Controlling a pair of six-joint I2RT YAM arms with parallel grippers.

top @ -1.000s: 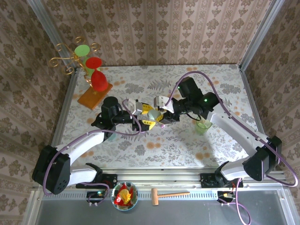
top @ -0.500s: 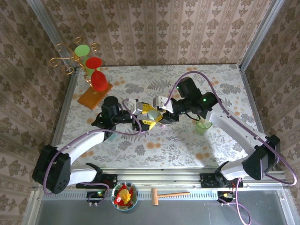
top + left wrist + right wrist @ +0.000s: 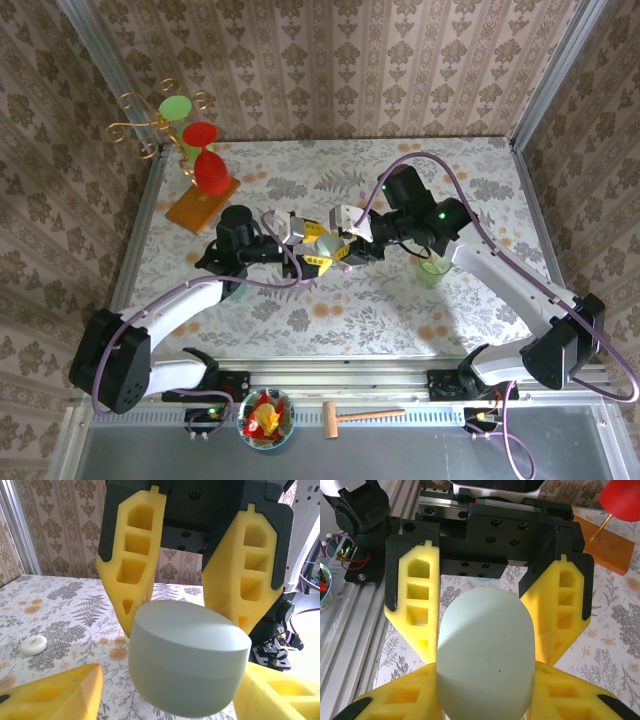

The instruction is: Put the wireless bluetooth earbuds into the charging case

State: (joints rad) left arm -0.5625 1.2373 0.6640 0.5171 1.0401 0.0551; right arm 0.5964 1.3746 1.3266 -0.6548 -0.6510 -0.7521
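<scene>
Top external view: little has changed; the pale green oval charging case [image 3: 326,244] stays mid-tabletop, grasped by the right hand only, the left hand [image 3: 312,247] open around it. Case still closed; earbuds not yet inserted.

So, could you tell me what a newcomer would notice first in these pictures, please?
Mid-table, the left gripper and right gripper meet around one pale green oval case, which only the right gripper's yellow fingers clamp. Next comes the red and green goblet stand at the far left corner, then the small green cup under the right arm.
</scene>
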